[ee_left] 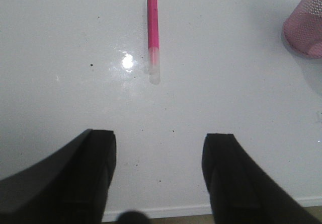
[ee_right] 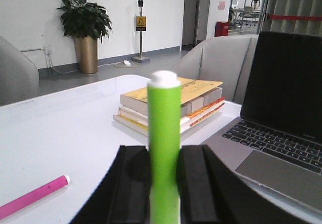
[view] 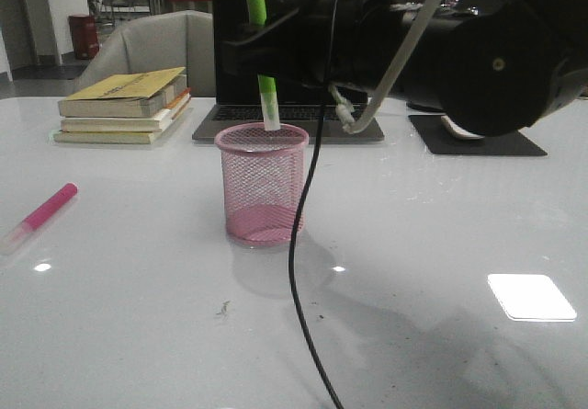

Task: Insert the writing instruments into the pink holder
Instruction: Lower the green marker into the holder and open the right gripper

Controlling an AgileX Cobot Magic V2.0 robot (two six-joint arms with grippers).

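The pink wire-mesh holder (view: 262,188) stands mid-table, its edge also in the left wrist view (ee_left: 305,27). My right gripper (view: 260,55) is shut on the green highlighter (view: 261,51), held upright above the cup with its clear cap at the rim. In the right wrist view the green highlighter (ee_right: 163,133) stands between the two black pads of the right gripper (ee_right: 163,178). The pink highlighter (view: 41,214) lies flat at the table's left; it shows too in the wrist views (ee_left: 153,30) (ee_right: 32,196). My left gripper (ee_left: 158,146) is open over bare table, short of that marker.
A stack of books (view: 124,106) sits at the back left, an open laptop (view: 276,119) behind the cup, and a dark mat (view: 478,138) at the back right. A black cable (view: 299,244) hangs down in front of the cup. Grey chair (view: 152,46) behind the table.
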